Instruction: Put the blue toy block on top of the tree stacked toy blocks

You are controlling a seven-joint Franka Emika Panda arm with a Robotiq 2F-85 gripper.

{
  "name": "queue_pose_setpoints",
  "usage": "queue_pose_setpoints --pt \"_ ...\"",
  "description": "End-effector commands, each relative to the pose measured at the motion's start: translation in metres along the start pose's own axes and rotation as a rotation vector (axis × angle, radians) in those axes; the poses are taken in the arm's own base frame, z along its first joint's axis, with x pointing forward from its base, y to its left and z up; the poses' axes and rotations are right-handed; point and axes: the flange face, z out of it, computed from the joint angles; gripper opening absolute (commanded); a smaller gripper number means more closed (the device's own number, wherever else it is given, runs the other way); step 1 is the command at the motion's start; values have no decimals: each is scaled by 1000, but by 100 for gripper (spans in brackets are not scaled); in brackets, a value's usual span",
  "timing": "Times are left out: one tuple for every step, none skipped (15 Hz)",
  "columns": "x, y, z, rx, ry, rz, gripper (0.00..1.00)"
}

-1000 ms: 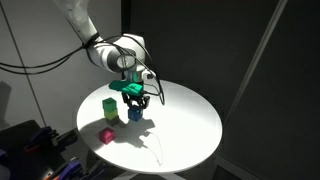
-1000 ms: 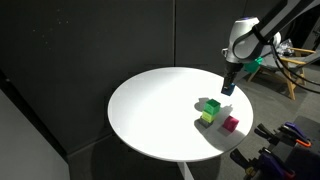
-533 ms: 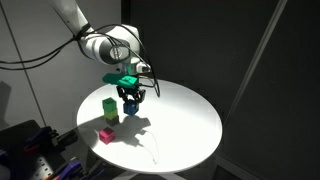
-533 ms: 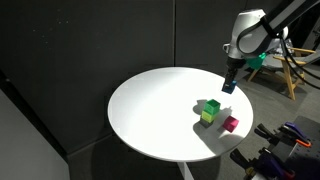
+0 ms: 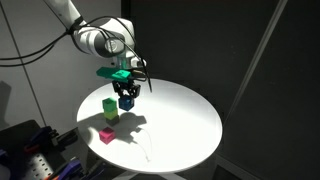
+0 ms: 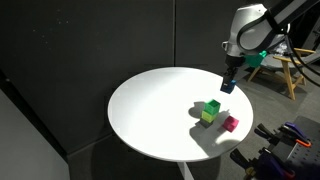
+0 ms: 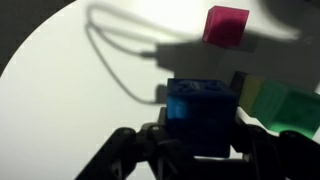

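Blue toy block (image 7: 203, 114) sits pinched in our gripper (image 5: 126, 98); we should centre it squarely over the stacked toy blocks (image 5: 109, 108) before lowering.

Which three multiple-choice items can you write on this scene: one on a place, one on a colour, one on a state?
1. Where is the blue toy block?
A. in the gripper, above the table
B. flat on the table
C. on the floor

2. What colour is the lone cube near the stacked toy blocks?
A. orange
B. pink
C. white

3. What is the gripper's state?
A. open and empty
B. shut on the blue toy block
C. out of view

Answers:
1 A, the block hangs clear of its shadow on the table.
2 B, it looks pink in all three views.
3 B, the wrist view shows the fingers pressing against its sides.
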Motion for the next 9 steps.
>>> queue_pose_setpoints --pt "-2 -10 -10 4 -2 49 31" --pt "2 -5 -2 0 0 20 56" --pt "2 -6 -2 0 0 25 56" --pt "2 -7 -2 0 0 27 56" --pt "2 -7 -2 0 0 29 56" --pt "2 -7 -2 0 0 30 56" --pt "2 -7 -2 0 0 31 56" --pt "2 -7 -2 0 0 31 56" --pt "2 -7 -2 0 0 31 56"
